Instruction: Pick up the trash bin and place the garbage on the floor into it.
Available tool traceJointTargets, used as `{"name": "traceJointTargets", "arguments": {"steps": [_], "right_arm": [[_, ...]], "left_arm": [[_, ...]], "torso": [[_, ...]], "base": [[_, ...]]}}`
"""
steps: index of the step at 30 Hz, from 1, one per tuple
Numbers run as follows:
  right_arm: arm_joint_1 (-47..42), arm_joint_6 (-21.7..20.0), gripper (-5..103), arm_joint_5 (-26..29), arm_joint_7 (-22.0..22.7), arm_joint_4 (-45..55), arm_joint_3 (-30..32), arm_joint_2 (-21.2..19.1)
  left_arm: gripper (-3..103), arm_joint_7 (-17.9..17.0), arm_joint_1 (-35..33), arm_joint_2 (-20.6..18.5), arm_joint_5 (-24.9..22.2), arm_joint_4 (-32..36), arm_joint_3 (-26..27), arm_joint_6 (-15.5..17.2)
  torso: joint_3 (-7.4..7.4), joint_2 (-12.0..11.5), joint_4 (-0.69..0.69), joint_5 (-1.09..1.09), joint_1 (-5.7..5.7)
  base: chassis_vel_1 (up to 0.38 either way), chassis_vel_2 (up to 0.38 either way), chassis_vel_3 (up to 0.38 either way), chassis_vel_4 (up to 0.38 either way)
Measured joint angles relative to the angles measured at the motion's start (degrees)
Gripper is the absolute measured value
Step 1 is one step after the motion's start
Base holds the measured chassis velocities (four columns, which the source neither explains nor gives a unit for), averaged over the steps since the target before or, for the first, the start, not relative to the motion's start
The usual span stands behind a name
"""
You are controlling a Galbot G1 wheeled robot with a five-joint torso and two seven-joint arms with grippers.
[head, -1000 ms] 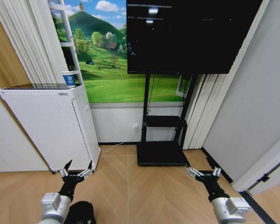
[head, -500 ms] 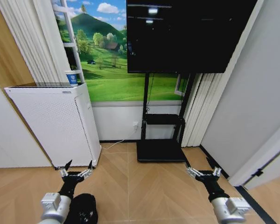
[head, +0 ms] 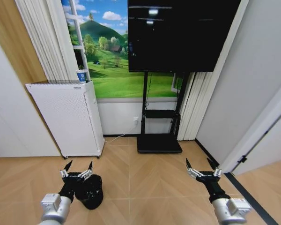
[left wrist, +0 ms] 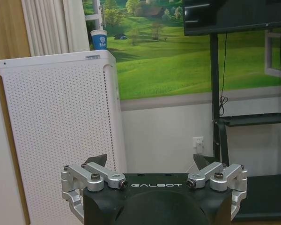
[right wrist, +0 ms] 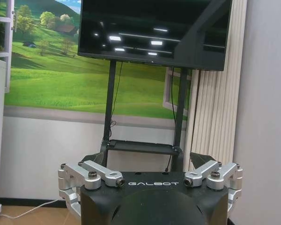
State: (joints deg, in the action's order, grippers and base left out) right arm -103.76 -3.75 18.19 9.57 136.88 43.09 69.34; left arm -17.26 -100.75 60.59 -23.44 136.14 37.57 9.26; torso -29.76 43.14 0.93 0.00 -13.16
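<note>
The trash bin (head: 90, 191) is a small round black bin standing on the tan herringbone floor (head: 145, 183) at the lower left of the head view. My left gripper (head: 77, 166) hangs open just above and behind its rim, with nothing between the fingers. In the left wrist view the same gripper (left wrist: 150, 161) points at the wall, its fingers spread wide. My right gripper (head: 199, 165) is open over bare floor at the lower right, far from the bin. The right wrist view has that gripper (right wrist: 147, 160) facing the screen's stand. The garbage is out of view.
A tall white perforated appliance (head: 65, 117) with a blue-and-white cup (head: 81, 75) on top stands against the wall left of centre. A black screen on a floor stand (head: 160, 140) is straight ahead. A dark strip (head: 253, 197) runs along the right wall.
The whole head view has shifted: the camera backed away from the wall, so the bin now shows more fully beside the left gripper. Both grippers hold the same open pose.
</note>
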Motion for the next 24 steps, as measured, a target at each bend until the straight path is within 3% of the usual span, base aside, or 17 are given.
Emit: {"name": "traceJointTargets", "arguments": {"steps": [8,10,14,15,22,24], "right_arm": [[0.0,0.0,100,0.0,0.0,0.0,0.0,0.0],[0.0,0.0,100,0.0,0.0,0.0,0.0,0.0],[0.0,0.0,100,0.0,0.0,0.0,0.0,0.0],[0.0,0.0,100,0.0,0.0,0.0,0.0,0.0],[0.0,0.0,100,0.0,0.0,0.0,0.0,0.0],[0.0,0.0,100,0.0,0.0,0.0,0.0,0.0]], "left_arm": [[100,0.0,0.0,0.0,0.0,0.0,0.0,0.0],[100,0.0,0.0,0.0,0.0,0.0,0.0,0.0],[100,0.0,0.0,0.0,0.0,0.0,0.0,0.0],[100,0.0,0.0,0.0,0.0,0.0,0.0,0.0],[100,0.0,0.0,0.0,0.0,0.0,0.0,0.0],[100,0.0,0.0,0.0,0.0,0.0,0.0,0.0]], "torso": [[0.01,0.0,0.0,0.06,0.0],[0.0,0.0,0.0,-0.04,-0.01],[0.0,0.0,0.0,0.06,0.0],[0.0,0.0,0.0,-0.03,0.0],[0.0,0.0,-0.01,-0.02,-0.01],[0.01,0.0,0.01,0.06,0.0]], "base": [[0.365,-0.362,-0.372,0.355],[0.344,-0.35,-0.349,0.356],[0.345,-0.359,-0.371,0.351],[0.341,-0.365,-0.331,0.346],[0.359,-0.347,-0.348,0.347],[0.343,-0.364,-0.354,0.345]]}}
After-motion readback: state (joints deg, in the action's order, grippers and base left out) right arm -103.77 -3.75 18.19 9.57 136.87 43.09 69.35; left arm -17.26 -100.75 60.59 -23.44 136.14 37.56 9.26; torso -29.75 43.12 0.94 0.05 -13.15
